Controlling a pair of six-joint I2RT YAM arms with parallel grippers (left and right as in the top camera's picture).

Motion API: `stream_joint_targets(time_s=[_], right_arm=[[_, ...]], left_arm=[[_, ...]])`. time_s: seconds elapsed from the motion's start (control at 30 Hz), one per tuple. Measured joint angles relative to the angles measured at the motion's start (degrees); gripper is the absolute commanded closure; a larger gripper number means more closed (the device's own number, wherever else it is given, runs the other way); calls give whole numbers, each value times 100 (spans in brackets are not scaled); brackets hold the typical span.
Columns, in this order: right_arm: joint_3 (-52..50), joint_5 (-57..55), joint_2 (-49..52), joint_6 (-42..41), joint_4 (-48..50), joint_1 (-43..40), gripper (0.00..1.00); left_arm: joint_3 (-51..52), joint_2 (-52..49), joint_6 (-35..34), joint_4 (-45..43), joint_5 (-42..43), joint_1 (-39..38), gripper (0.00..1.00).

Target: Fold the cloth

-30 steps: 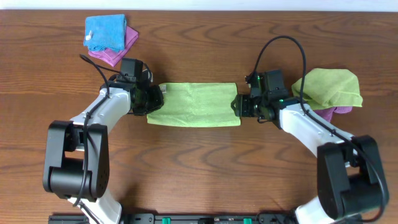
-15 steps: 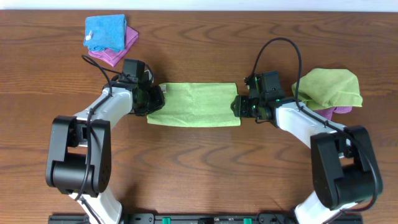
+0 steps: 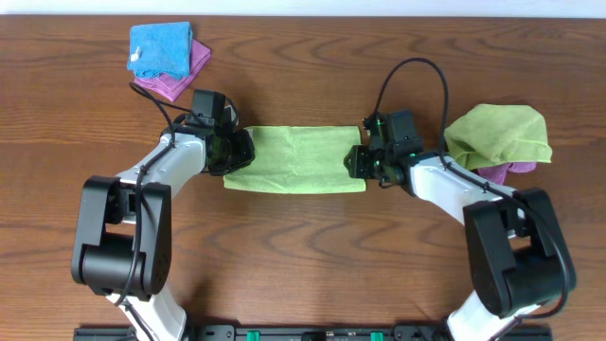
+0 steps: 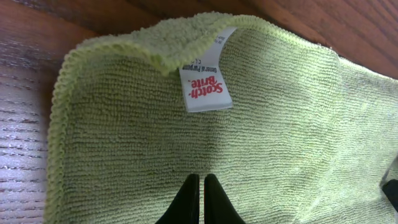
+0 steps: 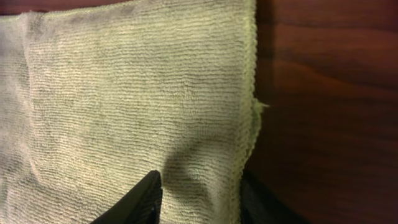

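Wood table (image 3: 303,260), cloth (image 3: 295,158) ends — partly hidden overhead

Dark, reddish-brown wooden bench (image 3: 303,256) across the whole overhead view, grain running left to right. Pale strip (image 3: 303,8) along the far edge, too narrow to tell wall from floor. Black rail (image 3: 284,332) along the near edge. Blue cloth (image 3: 161,47) on a purple cloth (image 3: 175,85) far left; lime mound (image 3: 502,133) at right. Soft, even light, faint shadows; wood darker in the right wrist view.
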State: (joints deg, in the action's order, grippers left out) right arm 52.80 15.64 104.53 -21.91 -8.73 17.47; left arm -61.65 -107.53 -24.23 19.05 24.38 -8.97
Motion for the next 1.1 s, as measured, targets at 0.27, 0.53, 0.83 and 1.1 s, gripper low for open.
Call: stream_joint_targets(time_s=[0.27,0.53,0.83,1.1], right_arm=[[-2,-2,9,-42,92,13,99],[-2,55,9,-39,315,13,99],[-2,186,-472,-42,385,13,99],[2,767,-804,-297,1182,96,99]], left_arm=[[0,-7,0,4,-186,-9,94],[-20,-157,-2,4,-212,-9,94],[-35,-195,-2,-138,-221,-74,94],[-37,-210,-2,-225,-236,-160,94]])
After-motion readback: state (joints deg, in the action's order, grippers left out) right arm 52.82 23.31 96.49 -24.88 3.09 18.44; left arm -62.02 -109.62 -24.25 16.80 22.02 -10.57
